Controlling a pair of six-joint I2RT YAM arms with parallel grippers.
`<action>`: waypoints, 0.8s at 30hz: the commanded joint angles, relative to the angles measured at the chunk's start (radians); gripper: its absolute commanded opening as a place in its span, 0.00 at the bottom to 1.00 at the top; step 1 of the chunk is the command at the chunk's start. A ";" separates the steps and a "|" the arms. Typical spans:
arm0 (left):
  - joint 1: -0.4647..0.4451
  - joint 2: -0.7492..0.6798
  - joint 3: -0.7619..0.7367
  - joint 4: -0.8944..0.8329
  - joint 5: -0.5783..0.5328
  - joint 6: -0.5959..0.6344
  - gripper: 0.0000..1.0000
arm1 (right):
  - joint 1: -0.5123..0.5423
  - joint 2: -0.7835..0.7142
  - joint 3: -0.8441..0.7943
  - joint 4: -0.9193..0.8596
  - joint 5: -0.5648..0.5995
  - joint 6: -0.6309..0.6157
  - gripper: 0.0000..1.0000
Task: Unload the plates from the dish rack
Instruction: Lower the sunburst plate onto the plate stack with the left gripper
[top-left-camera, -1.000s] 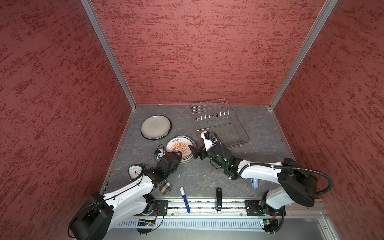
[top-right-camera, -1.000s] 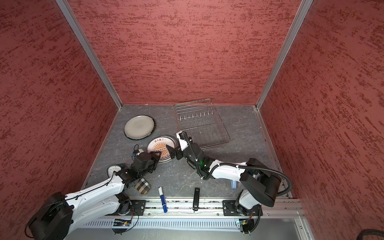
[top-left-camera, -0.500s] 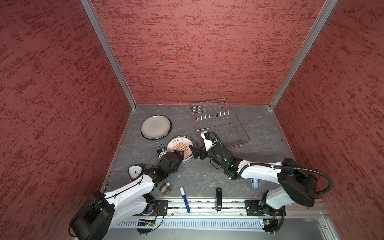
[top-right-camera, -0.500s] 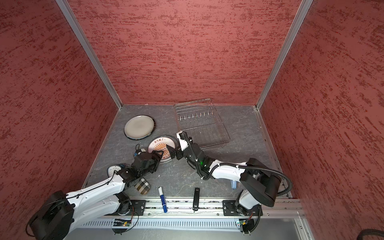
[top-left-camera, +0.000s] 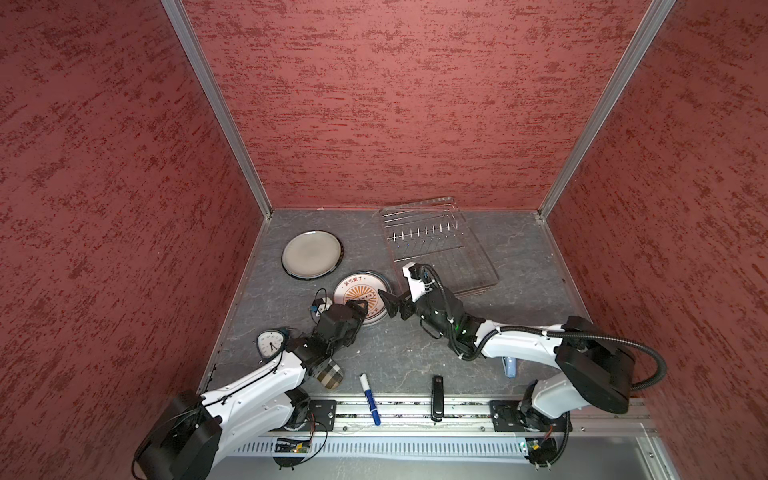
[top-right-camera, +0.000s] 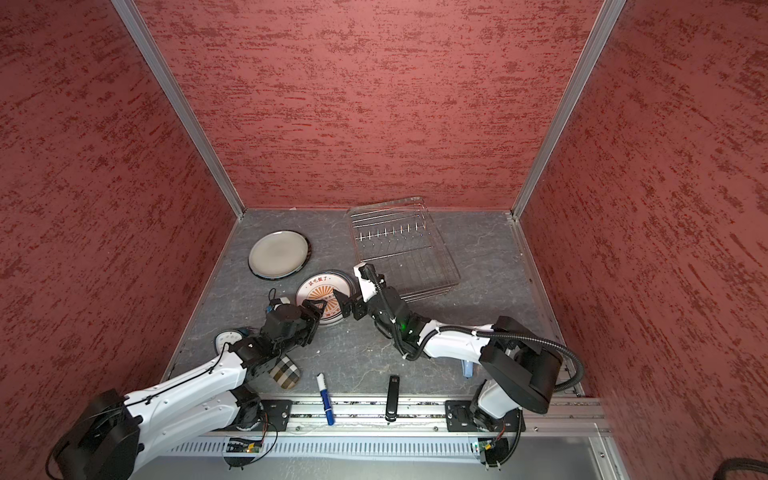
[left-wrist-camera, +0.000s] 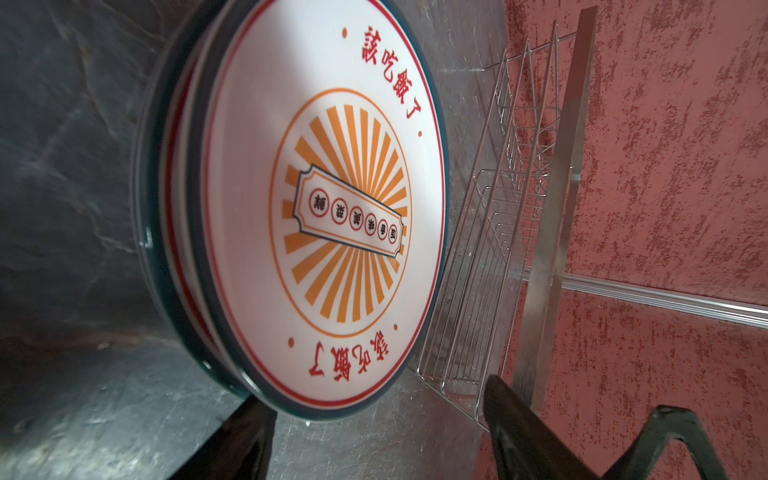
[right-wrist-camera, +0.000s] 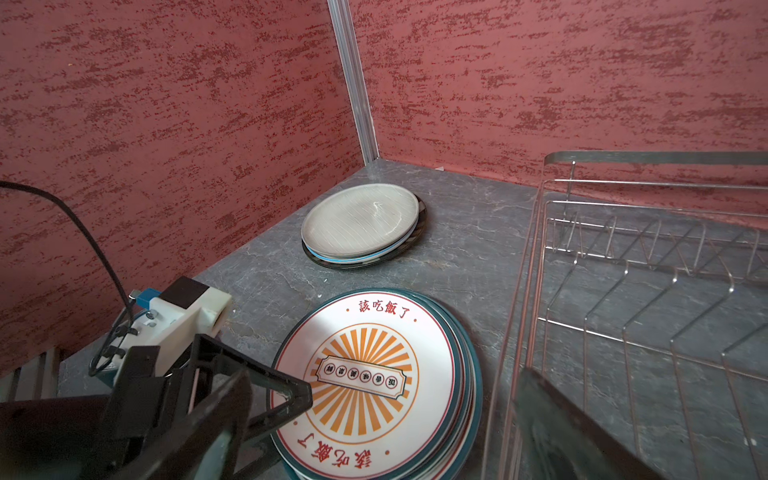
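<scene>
— At the near rim of the sunburst stack (top-left-camera: 358, 286), how do my left fingers stand?
— Your left gripper (top-left-camera: 360, 306) is spread. In the wrist view its fingers (left-wrist-camera: 519, 419) sit wide apart with the stack's rim between them, clamped on nothing. Whether a tip brushes the rim, I cannot tell.
— And the right?
— Your right gripper (top-left-camera: 390, 303) gapes fully and holds nothing. It is just beside the stack's opposite rim, tips facing your left ones.
— Room to move?
— The stack lies just beside the near corner of the dish rack (top-left-camera: 436, 249), so that side is tight. Bare table (top-left-camera: 399, 353) lies toward you, up to the blue marker (top-left-camera: 369, 399). The clock (top-left-camera: 269, 343) sits by your left arm.
— Where are the plates?
— All that I see lie flat on the table: the sunburst stack and, near the left wall, the grey stack (top-left-camera: 311, 253).
</scene>
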 joint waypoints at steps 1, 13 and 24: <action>0.004 -0.026 -0.009 -0.018 -0.016 -0.011 0.79 | 0.008 -0.020 -0.012 0.039 0.024 -0.007 0.99; 0.023 -0.009 0.011 -0.049 0.011 0.010 0.80 | 0.009 -0.021 -0.014 0.041 0.022 -0.006 0.99; 0.047 0.033 0.008 -0.016 0.039 0.000 0.80 | 0.009 -0.021 -0.015 0.041 0.018 -0.005 0.99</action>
